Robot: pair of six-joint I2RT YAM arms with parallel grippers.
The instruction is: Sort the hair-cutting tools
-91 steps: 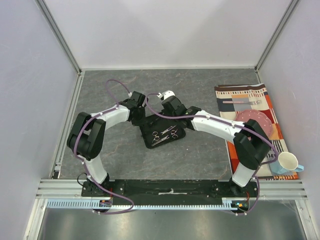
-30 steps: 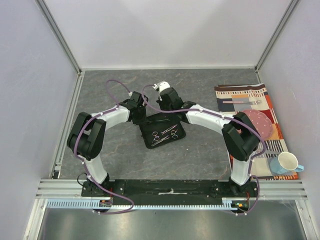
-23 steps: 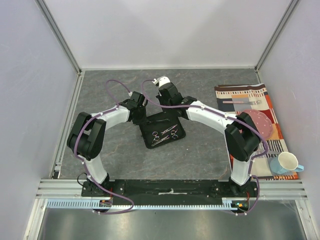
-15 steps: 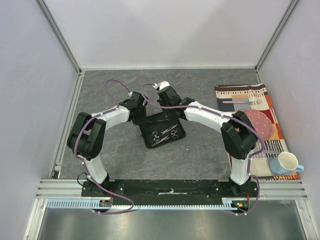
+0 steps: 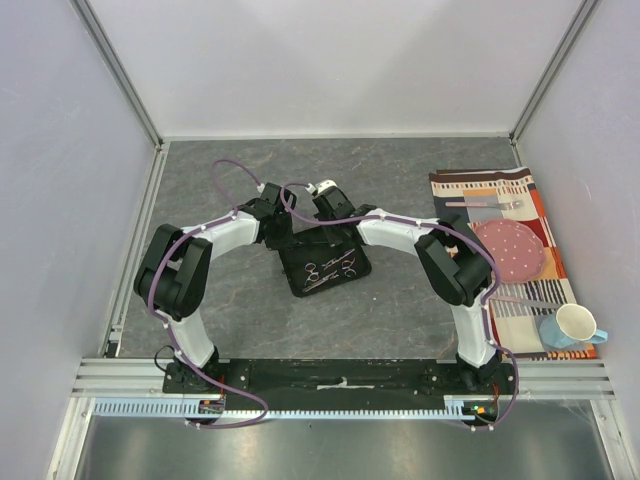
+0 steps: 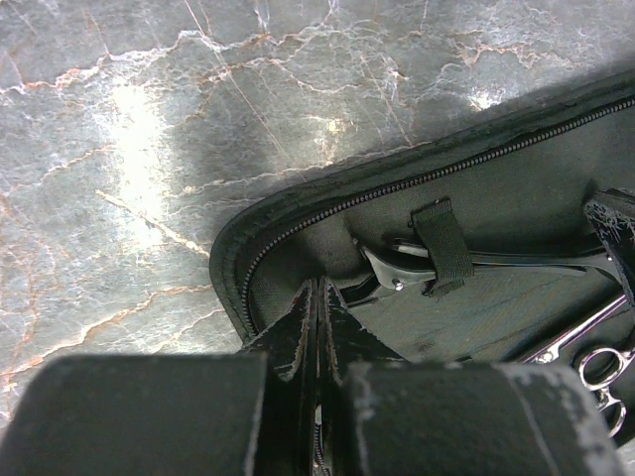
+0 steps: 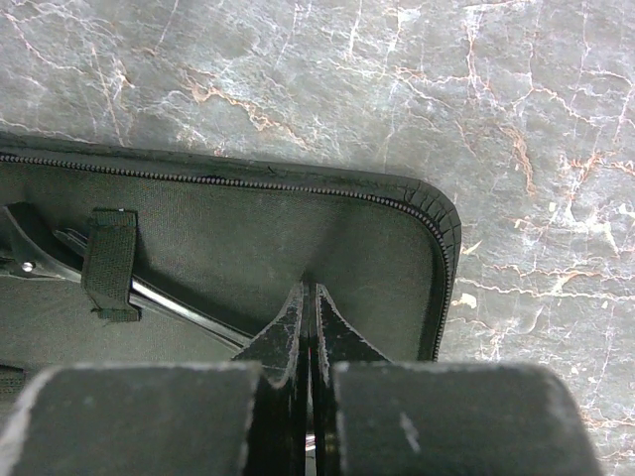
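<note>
An open black pouch (image 5: 322, 262) lies mid-table with silver ring-handled scissors (image 5: 313, 272) and a second pair (image 5: 347, 264) strapped inside. My left gripper (image 5: 284, 240) is shut, its tips (image 6: 318, 286) on the lining at the pouch's zipped corner (image 6: 233, 268). A silver clip-like tool (image 6: 397, 273) sits under a strap, and scissor rings (image 6: 595, 362) show at the right. My right gripper (image 5: 333, 225) is shut, its tips (image 7: 309, 290) on the lining near the other corner (image 7: 442, 238). A slim silver tool (image 7: 179, 302) runs under a strap (image 7: 107, 263).
A patterned placemat (image 5: 470, 185) lies at the right with a pink plate (image 5: 510, 250), a fork (image 5: 485, 203), a knife (image 5: 520, 300) and a mug (image 5: 572, 325). Grey walls enclose the marbled table (image 5: 220, 320).
My right gripper rose off the pouch toward the far side, then came back down onto its far edge, and the right elbow swung left. My left arm and the pouch stayed put.
</note>
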